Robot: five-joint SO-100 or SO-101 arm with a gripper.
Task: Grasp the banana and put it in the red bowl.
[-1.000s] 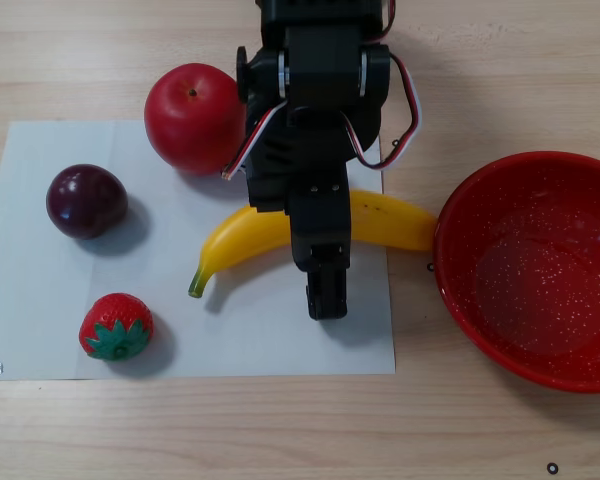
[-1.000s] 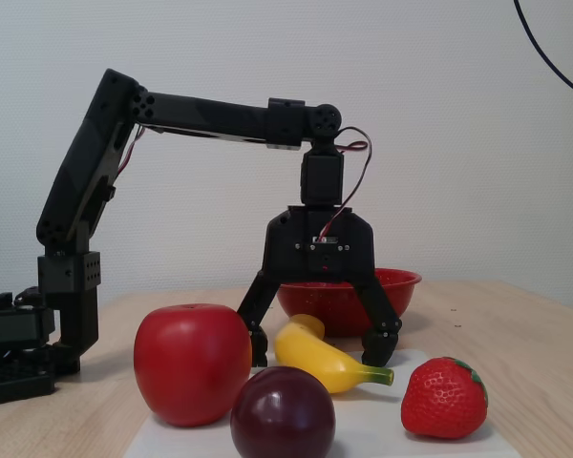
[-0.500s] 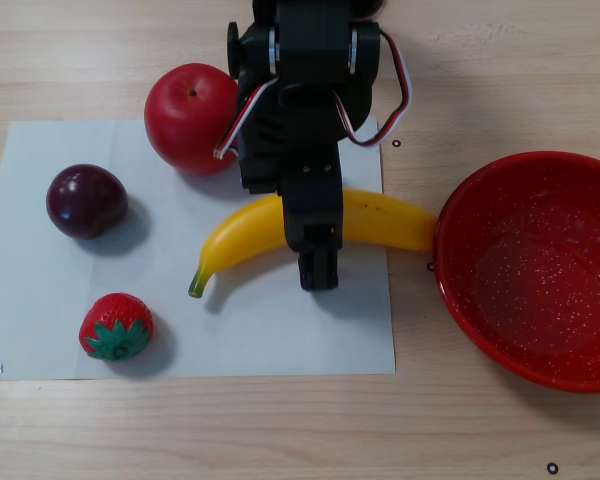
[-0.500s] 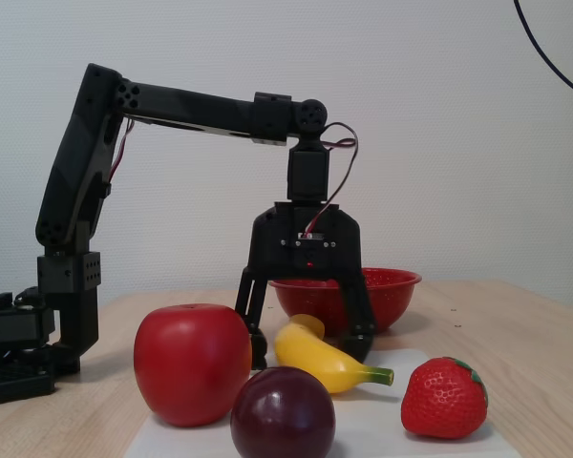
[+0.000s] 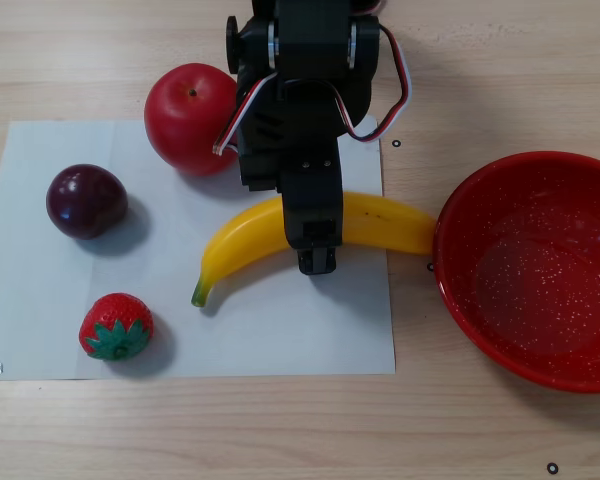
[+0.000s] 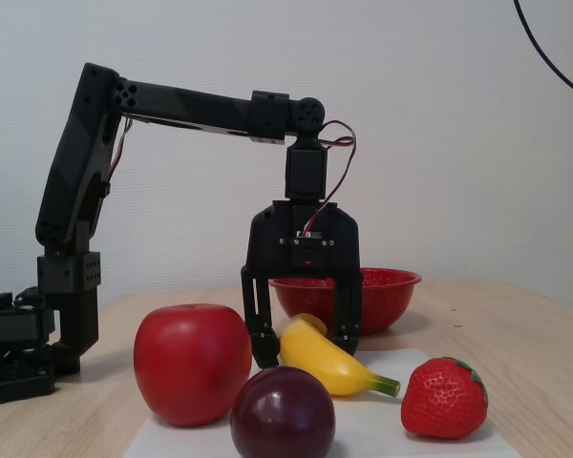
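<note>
In the fixed view, nearest the desk's front edge sit a plum (image 6: pixel 283 412), a strawberry (image 6: pixel 444 397) and an apple (image 6: pixel 192 363). Behind them the banana (image 6: pixel 332 361) lies on white paper (image 6: pixel 382 441), the gripper (image 6: pixel 304 349) lowered over it, fingers apart on either side. Farthest back stands the red bowl (image 6: pixel 390 291).
</note>
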